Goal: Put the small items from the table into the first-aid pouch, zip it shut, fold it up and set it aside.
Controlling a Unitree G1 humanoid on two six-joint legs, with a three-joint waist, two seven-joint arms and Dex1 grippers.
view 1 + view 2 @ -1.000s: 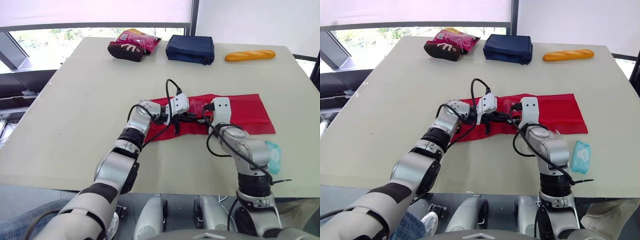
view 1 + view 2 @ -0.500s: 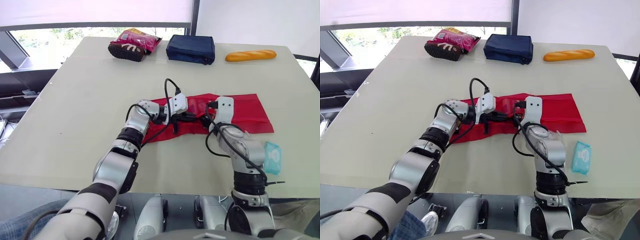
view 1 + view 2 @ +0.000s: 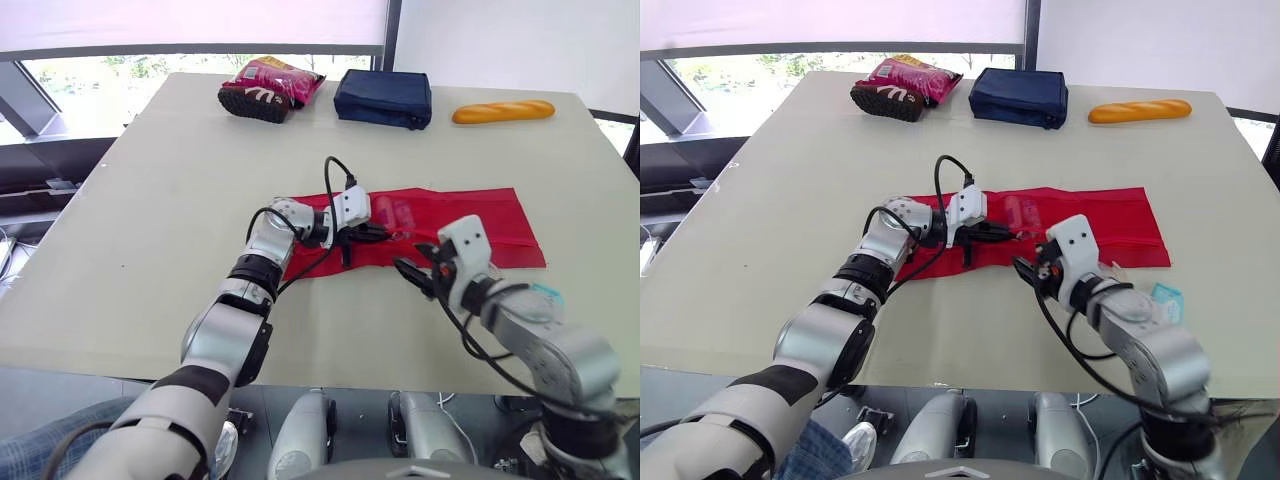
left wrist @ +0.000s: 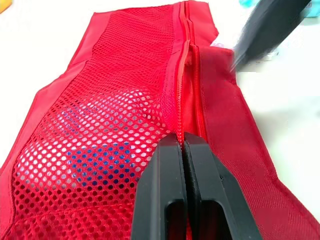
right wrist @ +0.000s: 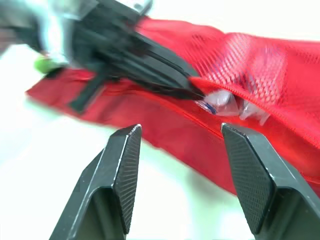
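Pinching pouch (image 3: 480, 215), seemingly at zipper (image 4: 182, 75): left fingers (image 4: 165, 195); right fingers (image 5: 125, 170) wide over beige table (image 3: 150, 200) by window (image 3: 100, 72).

Both head views look forward and down across the bench (image 3: 150, 200) from its near edge, sharing the whole scene. The left wrist view sits close over the pouch (image 4: 115, 100); the right wrist view faces the same pouch from low beside it.

pouch (image 3: 470, 215): red woven cloth, matt; front of open mesh (image 4: 100, 125)
left hand (image 4: 183, 142): smooth black plastic fingers (image 4: 165, 190), slight sheen
right hand (image 5: 181, 131): black pads (image 5: 126, 170), finely cross-hatched, rough
bench (image 3: 150, 200): pale, smooth, matt
snack bag (image 3: 285, 80): glossy, crinkled wrapper
navy case (image 3: 382, 97): matt cloth
bread loaf (image 3: 502, 111): smooth, glossy, plastic-like
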